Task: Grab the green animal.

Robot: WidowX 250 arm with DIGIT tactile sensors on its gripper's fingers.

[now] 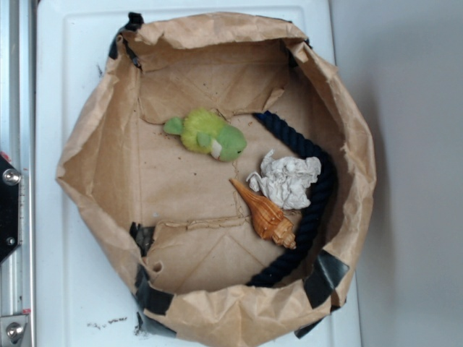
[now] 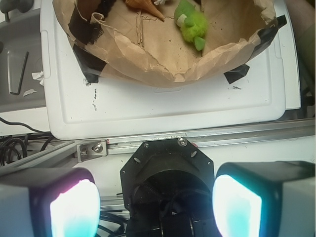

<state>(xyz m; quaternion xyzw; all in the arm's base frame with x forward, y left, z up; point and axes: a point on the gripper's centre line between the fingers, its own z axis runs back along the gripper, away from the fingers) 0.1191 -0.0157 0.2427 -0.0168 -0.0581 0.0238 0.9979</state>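
Exterior view, left to right. A metal rail (image 1: pixel 14 173) with bolts runs down the left edge. Beside it lies a white plastic board (image 1: pixel 51 181), which carries a shallow brown paper basket (image 1: pixel 87 166) with rolled-down walls patched in black tape (image 1: pixel 150 296). Inside, on the paper floor, the green animal (image 1: pixel 206 134) lies upper-centre, its light-green tail toward the left, its fuzzy yellow-green body in the middle, its smoother head with a white patch toward the right. It rests flat, nothing touching it. Right of and below it sits a crumpled white paper ball (image 1: pixel 286 181); an orange spiral seashell (image 1: pixel 264 213) lies just beside the ball at its lower left, pointed tip toward the toy but apart from it. A dark navy rope (image 1: pixel 318 195) curves along the basket's right inner wall, behind the paper ball and round to the bottom.

Wrist view, left to right. The gripper (image 2: pixel 153 202) fills the bottom edge: two pale, cyan-glowing fingertip pads (image 2: pixel 74 210) stand wide apart, with nothing between them. Beyond them are a metal rail and the white board. The basket sits at the top, well away from the gripper; the green animal shows inside near the top, right of centre, with the shell tip to its left.
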